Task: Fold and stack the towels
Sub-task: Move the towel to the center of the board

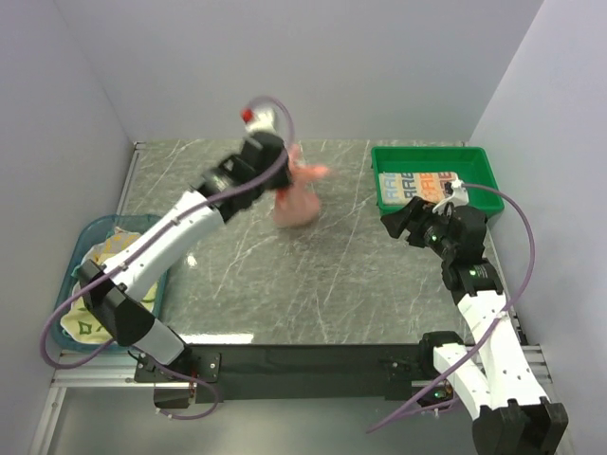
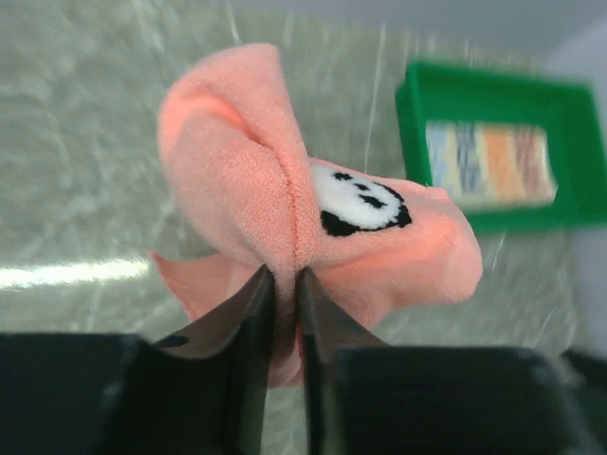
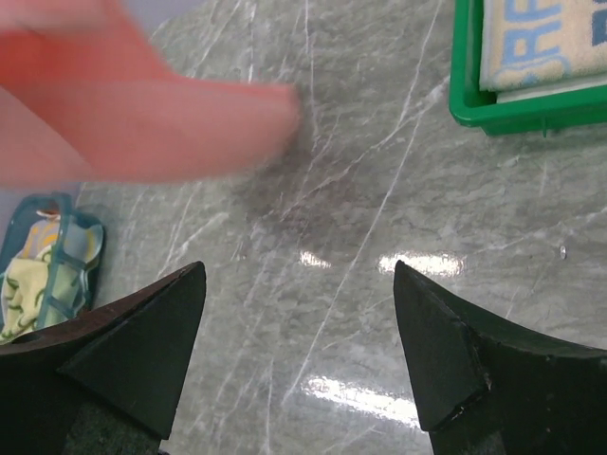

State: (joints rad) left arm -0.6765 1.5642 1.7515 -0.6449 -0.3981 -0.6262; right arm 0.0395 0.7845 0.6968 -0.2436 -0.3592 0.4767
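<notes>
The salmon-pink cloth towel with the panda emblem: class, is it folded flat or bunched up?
Bunched up: the salmon-pink panda towel hangs crumpled in loose folds, pinched in the left gripper.

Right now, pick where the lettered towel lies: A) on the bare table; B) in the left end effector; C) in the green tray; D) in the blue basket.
C: the lettered towel lies flat inside the green tray, within its raised rim.

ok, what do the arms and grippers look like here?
The left arm and right arm have white links, black joints and a looping purple cable each. The left gripper and right gripper have dark tapered fingers.
</notes>
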